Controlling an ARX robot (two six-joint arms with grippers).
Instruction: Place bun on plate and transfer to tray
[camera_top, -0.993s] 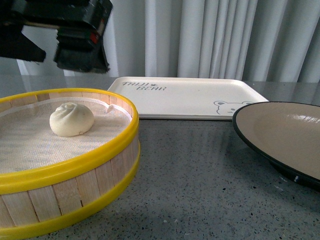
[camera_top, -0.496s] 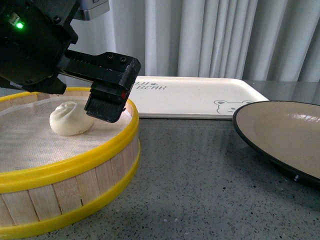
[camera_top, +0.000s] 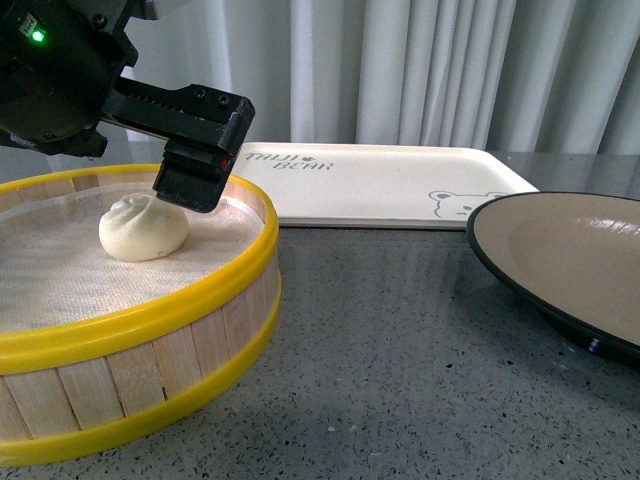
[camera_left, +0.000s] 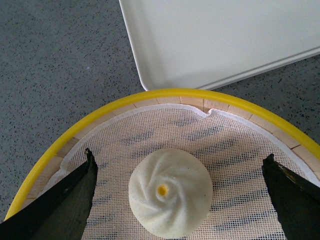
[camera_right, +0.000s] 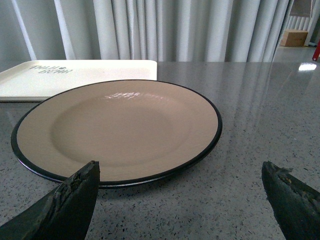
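The white pleated bun (camera_top: 143, 228) lies on the mesh of a yellow-rimmed steamer basket (camera_top: 232, 288) at the left. My left gripper (camera_left: 180, 155) hangs open right above it, its two black fingers wide apart on either side of the bun (camera_left: 170, 192) and not touching it. In the front view one black finger (camera_top: 192, 168) hangs above and in front of the bun. The beige plate (camera_top: 482, 256) with its black rim sits at the right and holds nothing. My right gripper (camera_right: 180, 167) is open at the near edge of the plate (camera_right: 120, 125). The cream tray (camera_top: 370, 185) lies at the back.
The basket's rim (camera_left: 200, 94) rises around the bun and its cloth liner is folded at one side. The tray (camera_left: 225, 40) lies just past the basket. Grey speckled tabletop (camera_top: 400, 350) spreads between basket and plate. Curtains hang behind the table.
The left arm has come down from the upper left to over the basket. Its finger now hangs above and in front of the bun. The bun, plate and tray have not moved.
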